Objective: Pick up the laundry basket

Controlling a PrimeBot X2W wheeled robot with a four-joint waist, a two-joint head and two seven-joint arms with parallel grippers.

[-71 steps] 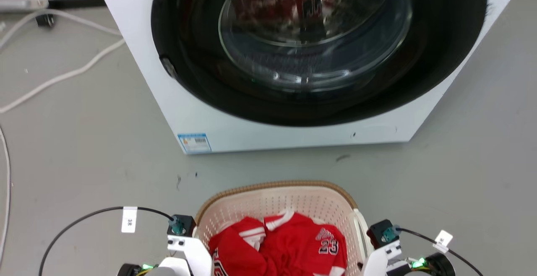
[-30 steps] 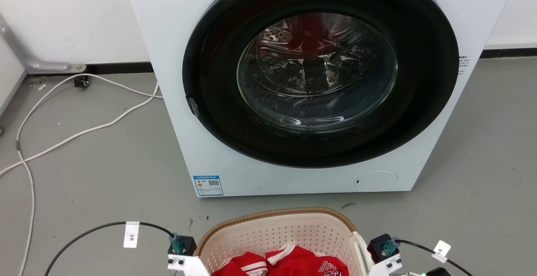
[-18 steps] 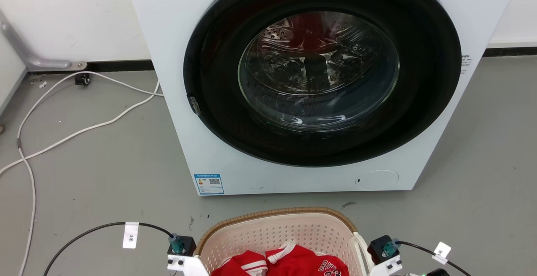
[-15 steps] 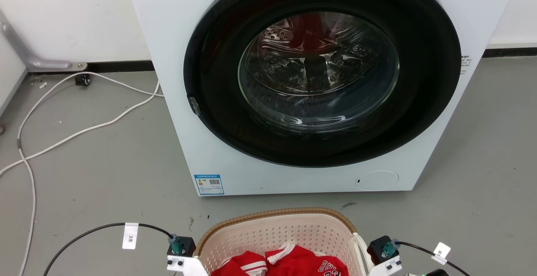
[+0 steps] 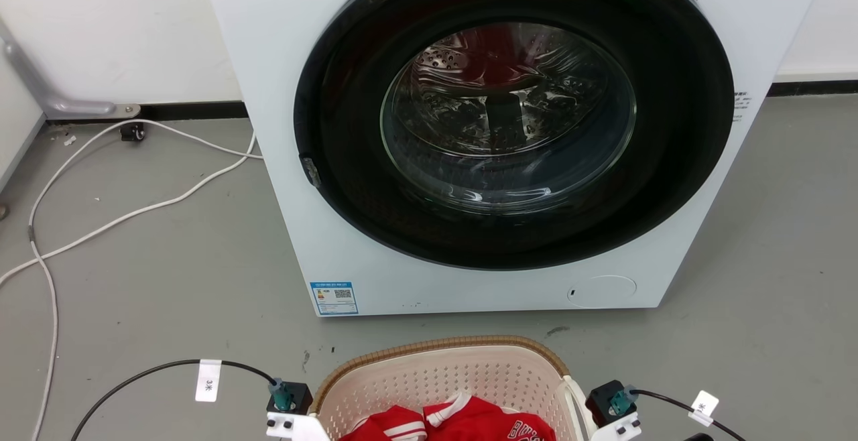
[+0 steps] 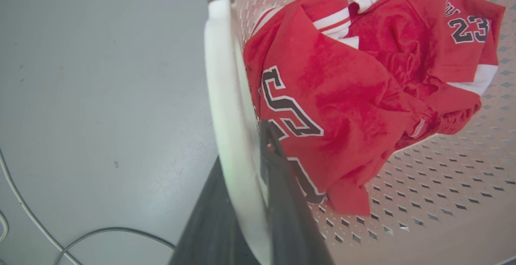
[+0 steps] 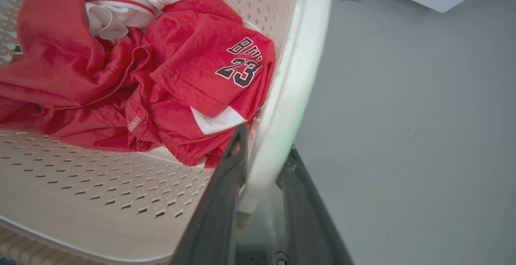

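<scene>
The laundry basket (image 5: 442,346) sits between the two sets of jaws, each gripping one of its white side handles. The left jaws are closed on the left handle (image 6: 229,108): one dark finger (image 6: 282,184) lies inside the basket wall and the other outside it, with the white bar pinched between them. The right jaws clamp the right handle (image 7: 294,87) the same way, with the inner finger (image 7: 225,184) against the perforated wall and the outer one on the floor side. Whether the basket's base touches the floor cannot be told.

Inward of both jaws, a crumpled red jersey (image 6: 342,96) with white trim and the number 23 lies on the perforated cream bottom, bunched towards the left jaws' side and reaching almost to the right jaws' inner finger.

Outward of each pair of jaws is bare grey floor (image 5: 134,293). Ahead of the jaws, past the basket's brown woven rim, stands a white washing machine (image 5: 281,59) with its round dark door (image 5: 509,112) facing the basket and a small blue label (image 5: 333,297) at its lower corner. Beyond the left jaws, white cables (image 5: 134,210) trail across the floor to the wall.
</scene>
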